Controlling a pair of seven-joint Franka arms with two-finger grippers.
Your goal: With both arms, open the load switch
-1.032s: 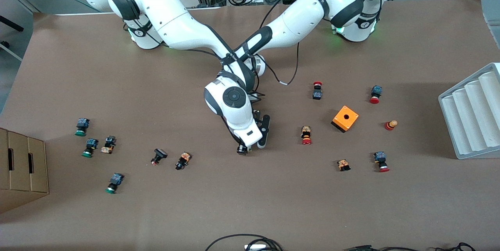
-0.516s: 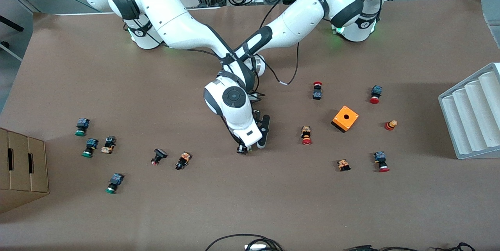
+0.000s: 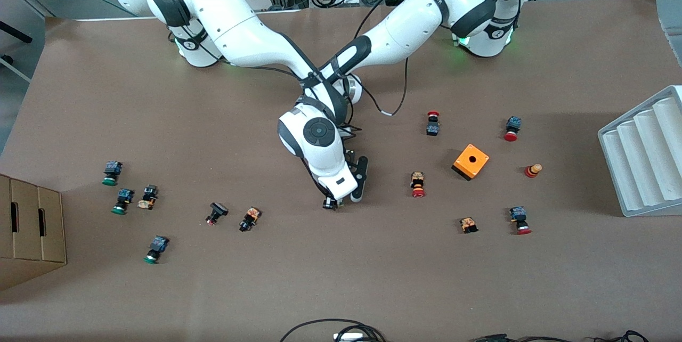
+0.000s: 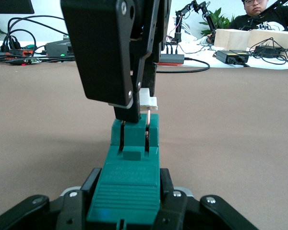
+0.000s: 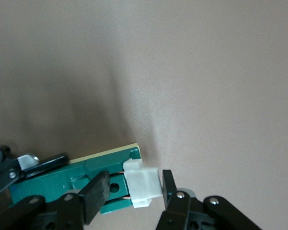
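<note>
The green load switch [image 4: 129, 177] lies at the middle of the table, with a small white piece [image 5: 141, 184] at one end. My left gripper [image 4: 129, 186] is shut on the end of the green body away from the white piece. My right gripper [image 5: 136, 179] comes down from above onto the white-piece end. Its fingers [image 5: 93, 194] stand on either side of the white piece, open, and a narrow gap still shows on one side. Thin copper pins run between the white piece and the green body. In the front view the right arm's hand [image 3: 341, 201] covers the switch and my left gripper.
Red-capped push buttons [image 3: 417, 184] and an orange box [image 3: 471, 161] lie toward the left arm's end. Green-capped buttons [image 3: 112, 172] lie toward the right arm's end, near a cardboard box [image 3: 29, 225]. A grey ribbed tray [image 3: 644, 155] sits at the left arm's edge.
</note>
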